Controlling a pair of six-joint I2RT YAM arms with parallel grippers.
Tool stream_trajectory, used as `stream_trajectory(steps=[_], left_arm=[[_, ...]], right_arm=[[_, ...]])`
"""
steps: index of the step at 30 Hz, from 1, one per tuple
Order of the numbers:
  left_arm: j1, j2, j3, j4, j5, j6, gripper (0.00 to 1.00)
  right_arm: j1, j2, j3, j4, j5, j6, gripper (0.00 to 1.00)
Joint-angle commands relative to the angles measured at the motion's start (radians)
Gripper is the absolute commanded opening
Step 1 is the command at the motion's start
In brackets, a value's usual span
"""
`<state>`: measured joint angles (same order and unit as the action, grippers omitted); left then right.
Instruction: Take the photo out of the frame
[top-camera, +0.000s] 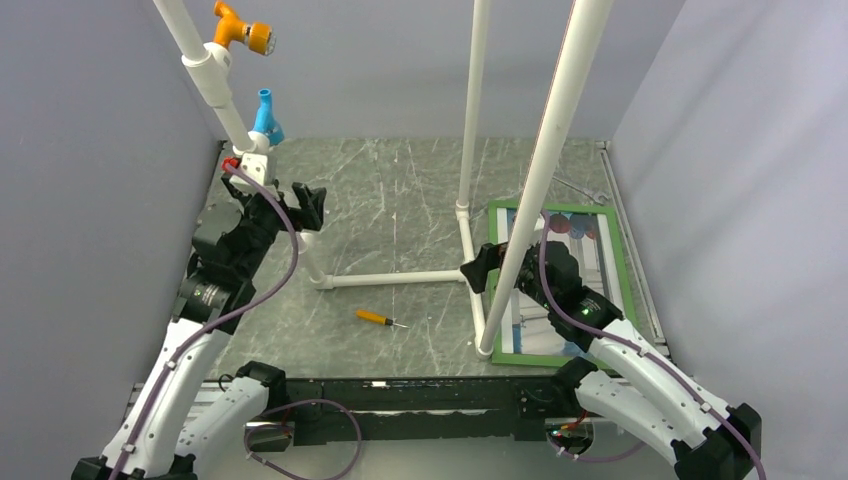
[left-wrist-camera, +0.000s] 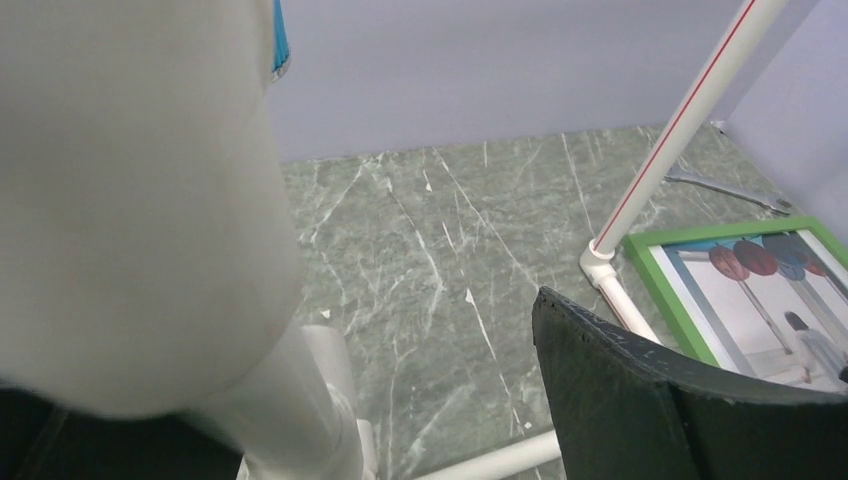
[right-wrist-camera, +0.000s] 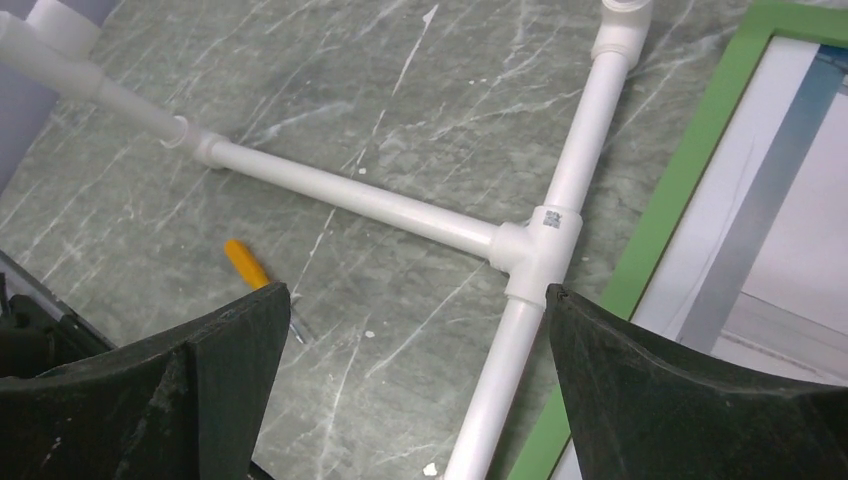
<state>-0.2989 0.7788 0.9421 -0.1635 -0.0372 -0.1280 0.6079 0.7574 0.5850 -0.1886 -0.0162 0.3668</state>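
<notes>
The white-bordered photo of a person under red and blue balloons is seen lying inside the thin, bright green rectangular frame, flat on the right side of the grey marbled bench. The right gripper is poised over the frame's left rail, its black fingers spread wide and pinching nothing (the white plastic pipe stand lies below). The left gripper is raised at far left, fingers parted by one of the stand's pipes; contact cannot be told.

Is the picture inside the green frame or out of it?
Inside. The photo lies flat within the frame, with green rails along each edge that shows.
</notes>
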Motion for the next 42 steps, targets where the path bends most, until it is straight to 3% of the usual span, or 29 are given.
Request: stream_trajectory(steps=[1, 7, 11, 14, 19, 21, 27, 31, 33, 37, 42], left_arm=[[0.003, -0.054, 0.059, -0.105, 0.028, -0.023, 0.99], [0.003, -0.134, 0.095, -0.257, 0.067, -0.039, 0.99], [0.003, -0.163, 0.160, -0.442, 0.084, -0.134, 0.99], [0.003, -0.168, 0.216, -0.591, 0.199, -0.221, 1.00], [-0.001, -0.258, 0.044, -0.476, 0.506, -0.377, 0.99], [-0.024, -0.302, -0.073, -0.394, 0.544, -0.435, 0.99], [-0.253, -0.277, -0.206, -0.283, 0.353, -0.459, 1.00], [-0.523, -0.134, -0.235, -0.193, 0.139, -0.444, 0.99], [-0.596, -0.035, -0.239, -0.125, 0.061, -0.429, 1.00], [-0.612, 0.187, -0.239, 0.008, 0.049, -0.424, 0.99], [-0.613, 0.453, -0.203, 0.134, 0.055, -0.422, 0.99]], right_arm=[[0.003, 0.000, 0.038, -0.040, 0.050, 0.013, 1.00], [0.002, -0.023, 0.052, -0.088, 0.070, 0.017, 1.00], [0.003, -0.041, 0.083, -0.151, 0.100, 0.028, 1.00], [0.002, -0.050, 0.108, -0.205, 0.145, 0.041, 1.00], [0.003, -0.040, 0.116, -0.247, 0.211, 0.081, 1.00], [0.003, -0.017, 0.116, -0.254, 0.226, 0.103, 1.00], [-0.003, 0.116, 0.110, -0.217, 0.179, 0.173, 1.00], [-0.035, 0.222, 0.078, -0.120, 0.101, 0.196, 1.00], [-0.082, 0.257, 0.054, -0.062, 0.040, 0.201, 1.00], [-0.173, 0.351, 0.031, 0.041, -0.093, 0.176, 1.00], [-0.197, 0.457, 0.037, 0.144, -0.161, 0.128, 1.00]])
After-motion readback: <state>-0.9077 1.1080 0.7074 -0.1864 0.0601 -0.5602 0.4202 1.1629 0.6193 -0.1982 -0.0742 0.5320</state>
